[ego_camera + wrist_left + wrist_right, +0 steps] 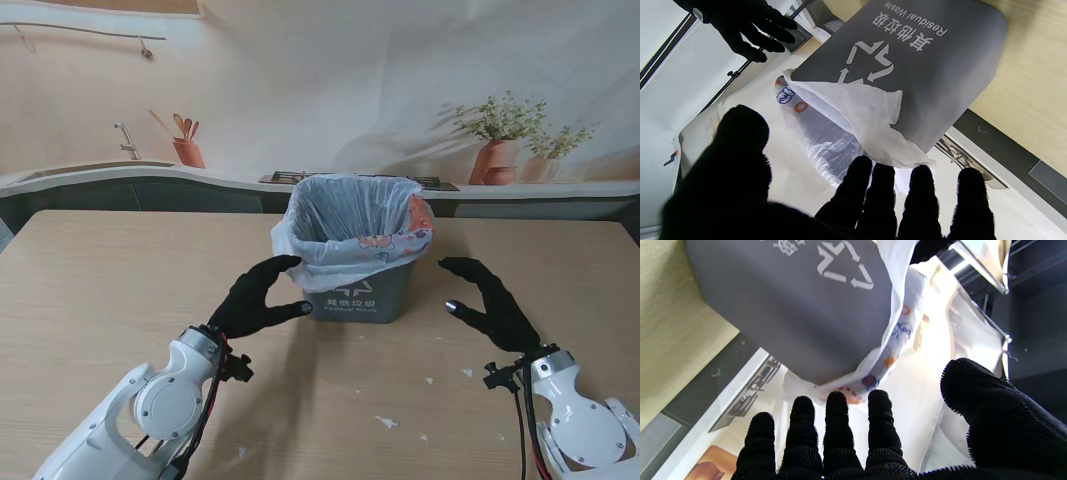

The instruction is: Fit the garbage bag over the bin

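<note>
The garbage bag (352, 236) is folded over the rim of the gray bin (357, 293) mid-table, and the left hand (252, 301) and right hand (493, 301) wait beside it, fingers apart, holding nothing.

Upright grey bin (360, 296) wears white garbage bag (345, 250) (apparently unevenly).

Wooden table (100, 290) with small white scraps (387, 422), perhaps paper.
</note>
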You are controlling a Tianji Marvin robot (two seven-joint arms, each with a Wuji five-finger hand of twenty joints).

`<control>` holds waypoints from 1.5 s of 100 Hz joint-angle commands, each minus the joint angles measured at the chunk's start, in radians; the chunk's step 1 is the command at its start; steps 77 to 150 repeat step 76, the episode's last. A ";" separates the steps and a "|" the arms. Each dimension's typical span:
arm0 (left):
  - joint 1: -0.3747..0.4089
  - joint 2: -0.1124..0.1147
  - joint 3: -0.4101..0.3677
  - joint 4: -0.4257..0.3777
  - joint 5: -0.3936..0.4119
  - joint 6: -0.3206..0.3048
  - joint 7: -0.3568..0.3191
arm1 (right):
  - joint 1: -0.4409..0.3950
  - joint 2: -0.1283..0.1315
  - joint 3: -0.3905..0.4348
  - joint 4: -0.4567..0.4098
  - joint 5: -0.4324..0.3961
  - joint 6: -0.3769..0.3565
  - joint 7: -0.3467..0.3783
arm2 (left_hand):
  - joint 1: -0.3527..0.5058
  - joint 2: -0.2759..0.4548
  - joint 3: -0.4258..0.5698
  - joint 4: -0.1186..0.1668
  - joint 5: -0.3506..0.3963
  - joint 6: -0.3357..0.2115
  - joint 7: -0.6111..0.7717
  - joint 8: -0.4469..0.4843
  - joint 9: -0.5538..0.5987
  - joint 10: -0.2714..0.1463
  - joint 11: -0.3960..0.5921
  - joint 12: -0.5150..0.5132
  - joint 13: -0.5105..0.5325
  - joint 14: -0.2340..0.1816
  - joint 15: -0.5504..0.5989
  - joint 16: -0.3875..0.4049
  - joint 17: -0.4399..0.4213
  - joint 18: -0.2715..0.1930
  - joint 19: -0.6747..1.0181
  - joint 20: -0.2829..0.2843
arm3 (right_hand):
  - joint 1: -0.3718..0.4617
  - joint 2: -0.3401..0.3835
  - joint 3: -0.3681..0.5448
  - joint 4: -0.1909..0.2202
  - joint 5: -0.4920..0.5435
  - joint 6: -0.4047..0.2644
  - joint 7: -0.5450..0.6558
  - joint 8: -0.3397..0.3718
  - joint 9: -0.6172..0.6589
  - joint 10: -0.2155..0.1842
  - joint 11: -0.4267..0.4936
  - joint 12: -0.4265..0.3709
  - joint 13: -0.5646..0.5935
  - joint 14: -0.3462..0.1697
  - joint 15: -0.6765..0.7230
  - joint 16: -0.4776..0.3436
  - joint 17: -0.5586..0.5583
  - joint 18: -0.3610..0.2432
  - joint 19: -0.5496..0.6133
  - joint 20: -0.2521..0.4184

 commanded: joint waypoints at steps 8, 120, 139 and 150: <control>-0.006 -0.024 0.030 0.038 -0.029 0.017 0.024 | -0.017 -0.017 -0.028 -0.010 -0.012 0.018 0.001 | 0.019 -0.020 0.037 0.029 -0.013 0.003 0.013 0.013 0.004 0.010 0.002 0.005 0.000 -0.006 -0.011 0.000 -0.006 -0.023 0.021 0.001 | -0.038 -0.003 0.030 0.023 -0.013 -0.005 0.010 0.019 -0.026 -0.018 0.018 0.004 0.010 -0.021 0.006 0.005 0.000 -0.036 -0.014 -0.010; 0.016 -0.019 0.016 0.017 0.001 -0.020 0.030 | -0.036 -0.014 -0.039 -0.033 -0.009 0.024 0.011 | 0.005 -0.029 0.056 0.026 -0.047 -0.023 -0.012 -0.003 -0.004 -0.025 -0.096 -0.051 -0.021 -0.024 -0.118 -0.022 -0.021 -0.013 -0.109 -0.008 | -0.040 0.002 0.029 0.022 -0.011 -0.005 0.013 0.022 -0.024 -0.018 0.018 0.004 0.010 -0.019 0.013 0.008 -0.006 -0.031 -0.008 -0.009; 0.016 -0.019 0.016 0.017 0.001 -0.020 0.030 | -0.036 -0.014 -0.039 -0.033 -0.009 0.024 0.011 | 0.005 -0.029 0.056 0.026 -0.047 -0.023 -0.012 -0.003 -0.004 -0.025 -0.096 -0.051 -0.021 -0.024 -0.118 -0.022 -0.021 -0.013 -0.109 -0.008 | -0.040 0.002 0.029 0.022 -0.011 -0.005 0.013 0.022 -0.024 -0.018 0.018 0.004 0.010 -0.019 0.013 0.008 -0.006 -0.031 -0.008 -0.009; 0.016 -0.019 0.016 0.017 0.001 -0.020 0.030 | -0.036 -0.014 -0.039 -0.033 -0.009 0.024 0.011 | 0.005 -0.029 0.056 0.026 -0.047 -0.023 -0.012 -0.003 -0.004 -0.025 -0.096 -0.051 -0.021 -0.024 -0.118 -0.022 -0.021 -0.013 -0.109 -0.008 | -0.040 0.002 0.029 0.022 -0.011 -0.005 0.013 0.022 -0.024 -0.018 0.018 0.004 0.010 -0.019 0.013 0.008 -0.006 -0.031 -0.008 -0.009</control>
